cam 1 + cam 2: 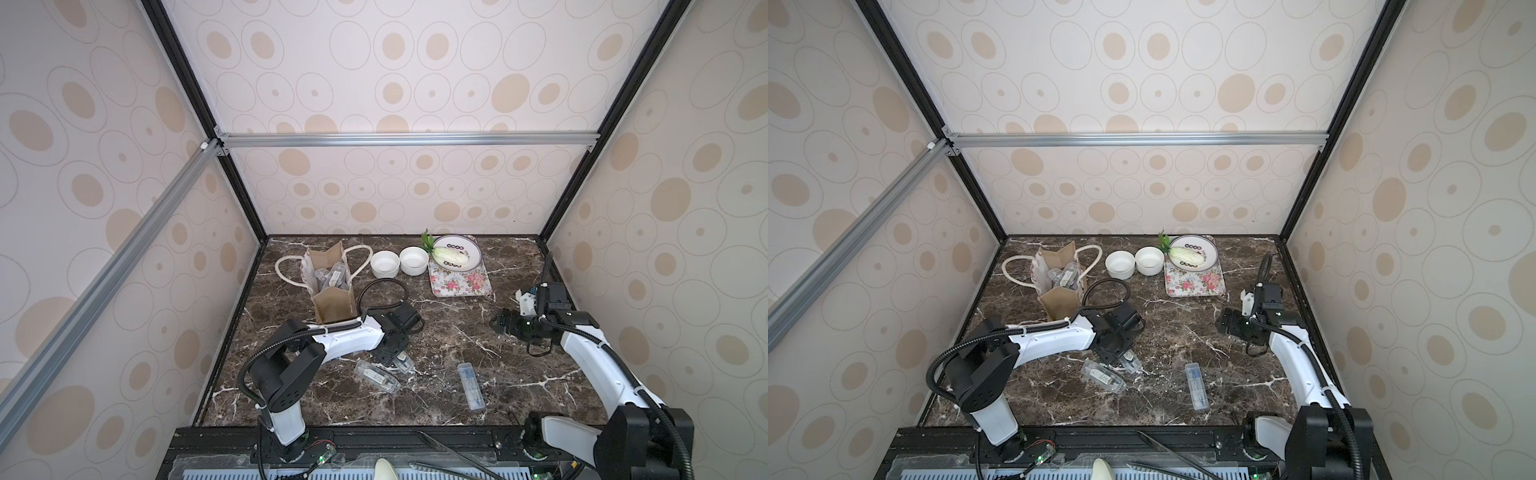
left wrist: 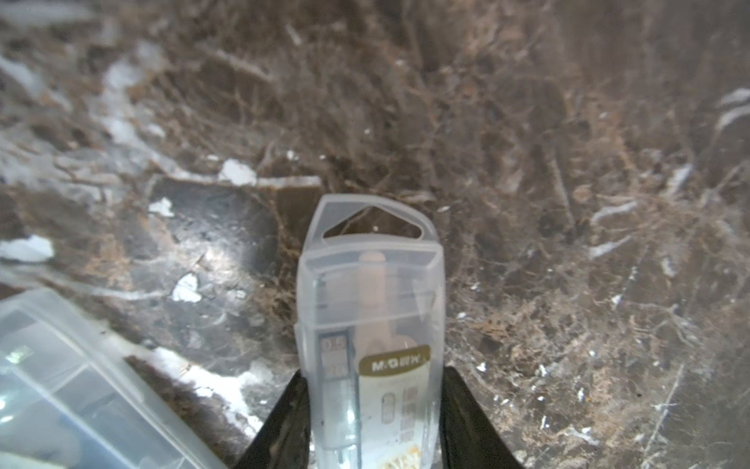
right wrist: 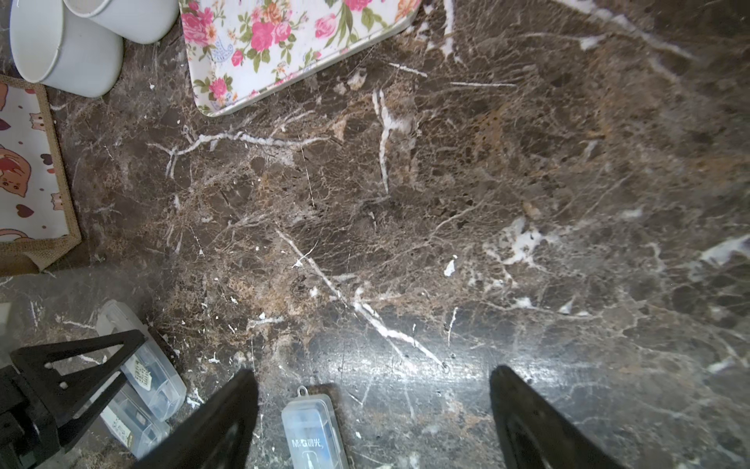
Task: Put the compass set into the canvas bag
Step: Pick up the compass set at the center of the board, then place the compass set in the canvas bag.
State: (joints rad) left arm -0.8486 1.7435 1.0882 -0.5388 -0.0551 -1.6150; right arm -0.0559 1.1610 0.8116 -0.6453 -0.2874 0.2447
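Dark marble bench (image 1: 457,332). One canvas bag (image 1: 334,305) stands open at the back, with clear cases inside, number unclear. Right of the bag: one floral tray (image 1: 461,284), with two white bowls (image 1: 384,264) (image 1: 414,260) between. Nearer than the bag, three compass sets (image 1: 404,363) (image 1: 377,376) (image 1: 471,385). The left end effector (image 2: 373,375) clamps one, unobstructed. The right end effector (image 3: 373,371) is spread, empty.

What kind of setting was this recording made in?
Most likely a staged robot test booth: patterned wall panels on an aluminium frame enclose a marble-look tabletop, with a left arm and right arm mounted at its front edge.
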